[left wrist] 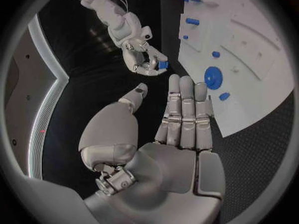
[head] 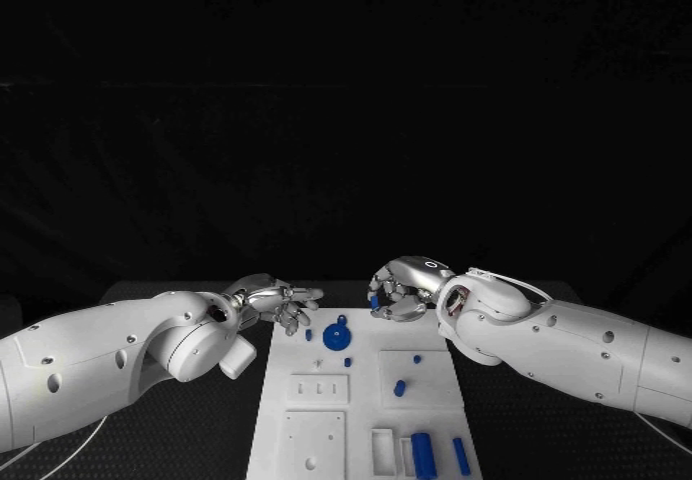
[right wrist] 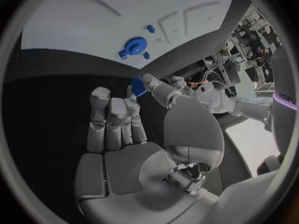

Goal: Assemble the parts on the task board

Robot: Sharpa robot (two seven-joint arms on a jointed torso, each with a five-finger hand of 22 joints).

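At the far end of the task board (head: 433, 405), just past its far edge, the right hand (head: 404, 290) holds a small blue part (head: 374, 299) pinched between its thumb and a fingertip; the left wrist view shows the same pinch, the small blue part (left wrist: 162, 64) gripped at the fingertips of the right hand (left wrist: 144, 59) while the other fingers curl loosely beside it; in the right wrist view the piece (right wrist: 138, 86) sits at the very tips, most of its body still exposed. The left hand (head: 277, 302) hovers near the board's far left corner, holding nothing, its fingers (left wrist: 186, 114) straight and side by side with the thumb standing apart. On the board lie a round blue disc (head: 338, 337) with smaller blue pegs near it, a short peg (head: 400, 387) nearer the middle, and longer blue bars (head: 424, 455) at the near end. The held piece looks like rigid moulded plastic, light and hard, so I judge that weight is no concern, but a smooth surface and a tip-only pinch could let it twist or slip; the grip should stay on its flat sides, leaving the mating end free for seating; which socket it belongs to I cannot tell.
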